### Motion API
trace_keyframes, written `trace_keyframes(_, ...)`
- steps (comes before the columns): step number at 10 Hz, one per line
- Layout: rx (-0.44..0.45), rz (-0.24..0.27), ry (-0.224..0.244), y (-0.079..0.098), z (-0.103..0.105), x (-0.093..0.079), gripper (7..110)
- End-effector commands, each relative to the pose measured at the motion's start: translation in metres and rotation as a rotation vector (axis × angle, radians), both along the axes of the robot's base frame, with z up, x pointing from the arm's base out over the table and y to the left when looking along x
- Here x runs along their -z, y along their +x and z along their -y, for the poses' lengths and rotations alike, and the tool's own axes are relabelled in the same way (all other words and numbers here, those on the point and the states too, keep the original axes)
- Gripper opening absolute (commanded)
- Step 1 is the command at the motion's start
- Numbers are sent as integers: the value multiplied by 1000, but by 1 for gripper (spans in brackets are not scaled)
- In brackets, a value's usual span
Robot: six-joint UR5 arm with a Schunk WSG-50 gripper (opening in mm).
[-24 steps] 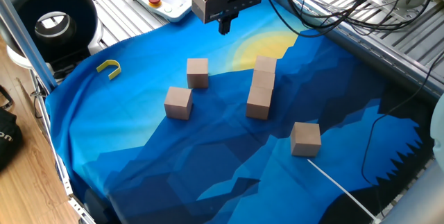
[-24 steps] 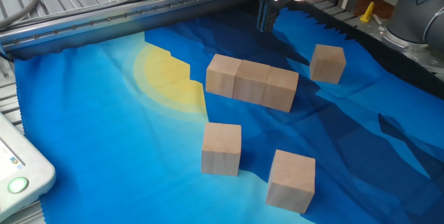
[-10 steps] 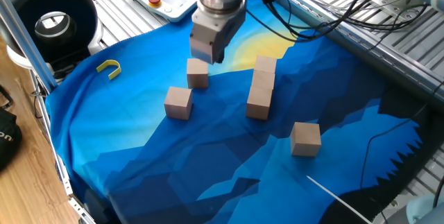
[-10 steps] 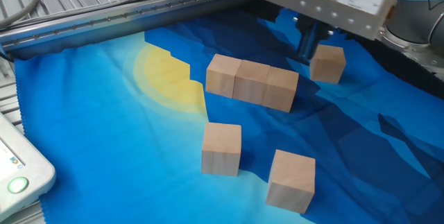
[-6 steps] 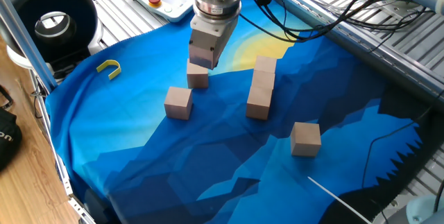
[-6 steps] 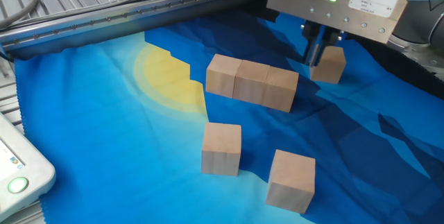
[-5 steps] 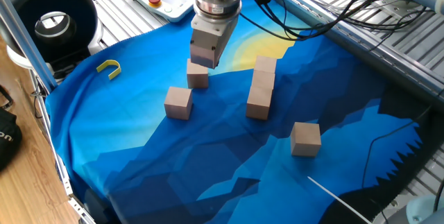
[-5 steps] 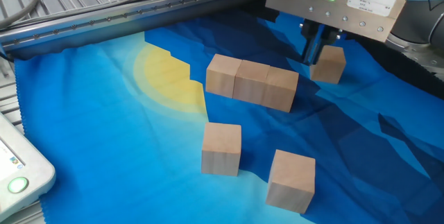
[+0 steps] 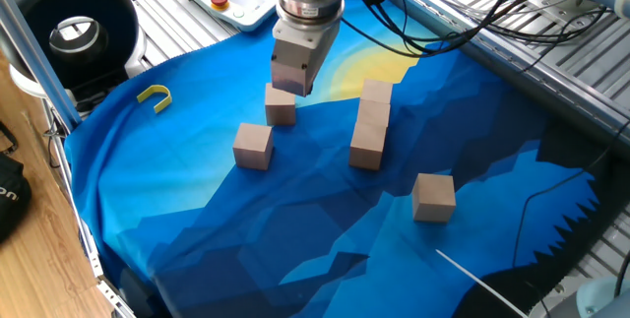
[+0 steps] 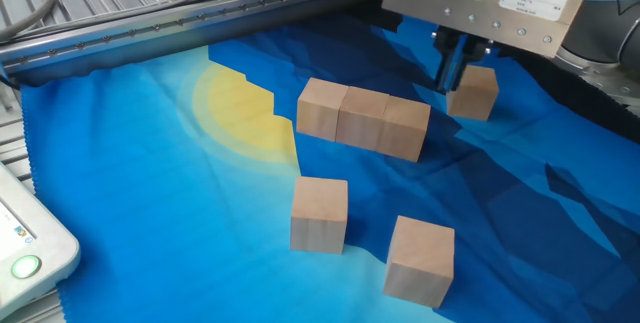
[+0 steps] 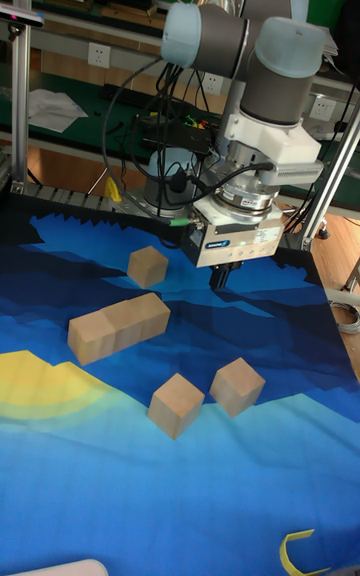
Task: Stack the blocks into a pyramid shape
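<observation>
I hold the gripper [image 10: 458, 75] high above the cloth, not yet ready to grasp; jaw opening unclear.

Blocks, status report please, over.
Pincer aloft, looks shut, empty. Three blocks in touching row, three loose blocks flat on cloth, none stacked. Yellow U-piece well aside, nothing blocking.

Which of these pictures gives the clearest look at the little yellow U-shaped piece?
One fixed view: the yellow U-shaped piece lies whole on the blue cloth. The tall fixed view cuts it off at the bottom edge. The other fixed view does not show it.
</observation>
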State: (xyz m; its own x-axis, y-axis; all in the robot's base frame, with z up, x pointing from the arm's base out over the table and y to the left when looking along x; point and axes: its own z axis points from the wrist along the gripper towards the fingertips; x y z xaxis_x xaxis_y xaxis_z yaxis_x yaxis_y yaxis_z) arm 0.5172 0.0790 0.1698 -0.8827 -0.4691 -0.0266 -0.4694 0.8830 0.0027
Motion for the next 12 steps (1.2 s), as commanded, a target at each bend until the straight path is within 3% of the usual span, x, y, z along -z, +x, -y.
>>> trace_keyframes(1,30,-8,44,0,-9,-2,7)
trace_keyframes(5,55,-44,63,-9,-14,-2,7)
trace_keyframes(7,52,-56,157,-11,-37,-5,7)
trace_keyframes(8,34,-70,144,-15,-34,-5,7)
trace_keyframes(10,19,-76,55,-17,-12,-2,7)
trace_keyframes(12,13,-73,57,-17,-12,-2,7)
